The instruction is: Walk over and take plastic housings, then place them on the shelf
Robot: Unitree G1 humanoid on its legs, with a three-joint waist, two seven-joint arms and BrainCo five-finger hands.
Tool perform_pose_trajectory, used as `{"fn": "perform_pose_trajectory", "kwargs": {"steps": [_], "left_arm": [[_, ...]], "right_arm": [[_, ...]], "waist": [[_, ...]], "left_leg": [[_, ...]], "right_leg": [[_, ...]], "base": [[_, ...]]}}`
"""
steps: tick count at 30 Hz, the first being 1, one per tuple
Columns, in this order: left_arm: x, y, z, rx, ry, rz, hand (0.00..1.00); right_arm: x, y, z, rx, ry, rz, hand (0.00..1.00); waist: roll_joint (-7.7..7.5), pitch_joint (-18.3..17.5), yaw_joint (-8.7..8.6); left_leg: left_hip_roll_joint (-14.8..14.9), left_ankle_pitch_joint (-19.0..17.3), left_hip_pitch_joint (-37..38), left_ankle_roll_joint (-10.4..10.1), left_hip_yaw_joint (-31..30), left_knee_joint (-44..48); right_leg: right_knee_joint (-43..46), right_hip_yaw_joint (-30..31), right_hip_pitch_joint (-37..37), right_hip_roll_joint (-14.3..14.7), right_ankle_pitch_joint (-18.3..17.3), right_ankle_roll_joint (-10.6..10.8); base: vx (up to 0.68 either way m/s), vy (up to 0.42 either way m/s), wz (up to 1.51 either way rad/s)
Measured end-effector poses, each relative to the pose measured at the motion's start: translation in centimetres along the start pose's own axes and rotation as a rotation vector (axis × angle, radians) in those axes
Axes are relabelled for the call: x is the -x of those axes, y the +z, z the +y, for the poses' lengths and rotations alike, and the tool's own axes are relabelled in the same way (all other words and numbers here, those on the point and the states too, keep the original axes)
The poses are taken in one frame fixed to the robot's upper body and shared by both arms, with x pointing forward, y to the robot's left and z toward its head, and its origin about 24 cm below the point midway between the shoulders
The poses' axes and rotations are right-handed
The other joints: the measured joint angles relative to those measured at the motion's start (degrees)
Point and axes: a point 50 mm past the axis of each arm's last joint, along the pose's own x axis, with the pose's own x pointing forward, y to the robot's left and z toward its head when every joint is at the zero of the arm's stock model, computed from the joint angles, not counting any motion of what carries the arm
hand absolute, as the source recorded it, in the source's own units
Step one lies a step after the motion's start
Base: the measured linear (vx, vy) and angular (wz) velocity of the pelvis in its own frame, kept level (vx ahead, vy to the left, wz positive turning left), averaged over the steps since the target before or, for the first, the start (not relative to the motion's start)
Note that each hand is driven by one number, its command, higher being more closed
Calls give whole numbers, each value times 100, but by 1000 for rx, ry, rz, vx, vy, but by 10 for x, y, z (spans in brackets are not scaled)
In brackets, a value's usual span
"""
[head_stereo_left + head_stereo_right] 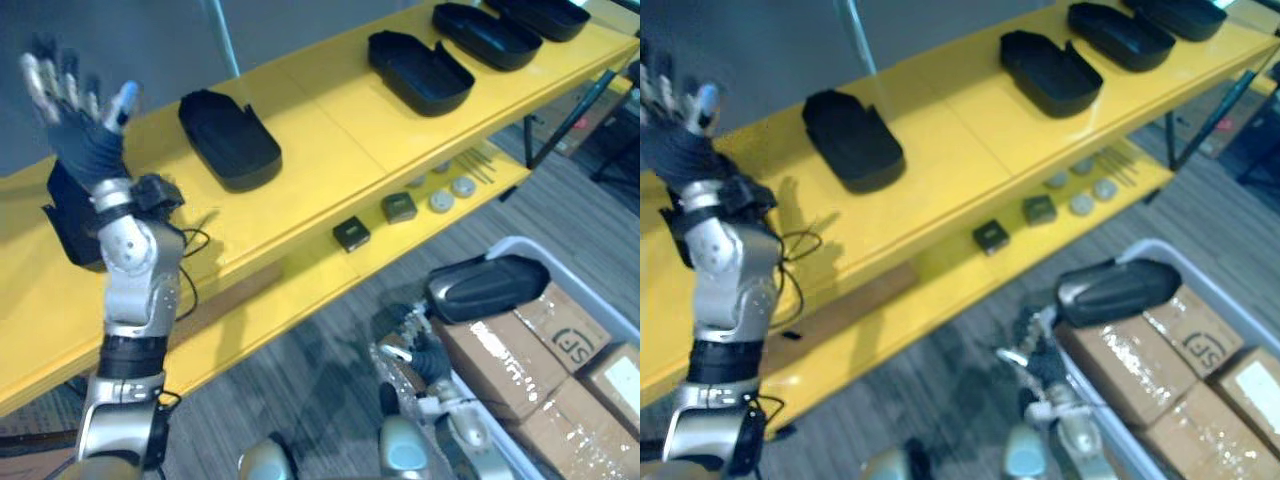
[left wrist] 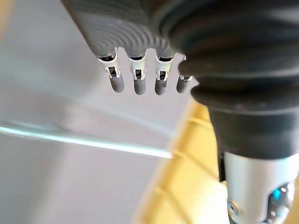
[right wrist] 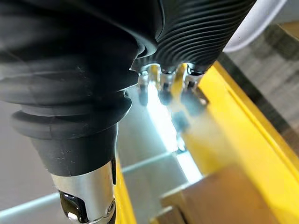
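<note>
Several black plastic housings lie in a row on the yellow shelf (image 1: 330, 150), among them one (image 1: 230, 140) at mid-left and one (image 1: 420, 72) further right. Another housing (image 1: 68, 228) sits at the shelf's left end, partly hidden behind my left arm. My left hand (image 1: 85, 130) is raised above that end, its fingers (image 2: 138, 79) spread and holding nothing. Low in front, my right hand (image 1: 408, 338) has its fingers spread at the near end of a further black housing (image 1: 490, 285), which hangs over the bin's edge.
A white bin (image 1: 590, 300) at the lower right holds taped cardboard boxes (image 1: 520, 360). On the lower yellow board lie two small dark blocks (image 1: 351, 234) and several grey discs (image 1: 450, 193). Grey carpet runs in front of the shelf.
</note>
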Motion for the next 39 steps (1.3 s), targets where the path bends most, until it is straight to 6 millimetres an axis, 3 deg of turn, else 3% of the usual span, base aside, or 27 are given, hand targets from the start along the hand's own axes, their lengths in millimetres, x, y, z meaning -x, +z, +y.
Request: {"fn": "perform_pose_trajectory", "kwargs": {"steps": [4, 8, 12, 15, 18, 24, 26, 31, 33, 39], "left_arm": [[9, 34, 7, 24, -8, -166, 0], [25, 50, 30, -107, 48, -226, 0], [45, 61, 64, -293, 131, -208, 0], [68, 69, 100, -448, 258, -137, 0], [78, 74, 118, -525, 307, -100, 0], [97, 59, 156, -662, 401, 86, 0], [118, 52, 160, -660, 406, 186, 0], [200, 11, 161, -580, 482, 628, 0], [215, 3, 157, -507, 514, 698, 0], [224, -7, 149, -422, 510, 750, 0]], "right_arm": [[0, 0, 0, -12, -25, -4, 0], [-2, 3, -3, -36, -66, -28, 0], [-2, 5, -5, -30, -93, -46, 0], [2, 8, -7, -41, -123, -63, 0], [2, 7, -7, -53, -141, -63, 0], [5, 5, -17, -79, -188, -46, 0], [12, 2, -25, -89, -228, -29, 0], [26, -5, -38, -82, -296, 13, 0], [26, -4, -39, -83, -299, 12, 0], [26, -4, -39, -82, -306, 0, 0]], "waist": [[193, -370, 10], [217, -686, 138], [99, -893, 310], [-53, -1040, 470], [-187, -1144, 621], [-165, -1234, 704], [-157, -1232, 708], [-176, -1227, 726], [-210, -1203, 727], [-319, -1164, 739]], "left_leg": [[-68, 136, 105, -31, -44, -321], [-71, 307, 314, -91, -139, -674], [-88, 429, 433, -123, -313, -900], [-130, 517, 492, -124, -478, -1059], [-176, 610, 501, -124, -665, -1156], [-262, 748, 618, -106, -691, -1468], [-271, 775, 691, -104, -653, -1549], [-243, 787, 688, -125, -659, -1560], [-239, 789, 685, -128, -692, -1560], [-283, 795, 677, -123, -876, -1610]], "right_leg": [[-158, -121, 114, -21, -1, -2], [-350, -308, 360, 14, -1, -3], [-508, -517, 583, 25, 0, -5], [-635, -726, 775, 2, -1, -6], [-680, -909, 863, -23, -2, -9], [-689, -974, 913, -76, -30, -46], [-690, -968, 921, -83, -47, -60], [-702, -993, 917, -55, -46, -33], [-709, -1025, 943, -51, -46, -31], [-711, -1218, 1056, -101, -94, 26]], "base": [[33, 7, 9], [44, -25, 17], [33, -13, 24], [27, 0, 28], [29, 2, 31], [-22, 1, 6], [-6, 6, -5], [3, -1, 1], [12, -1, 9], [10, 9, 14]]}}
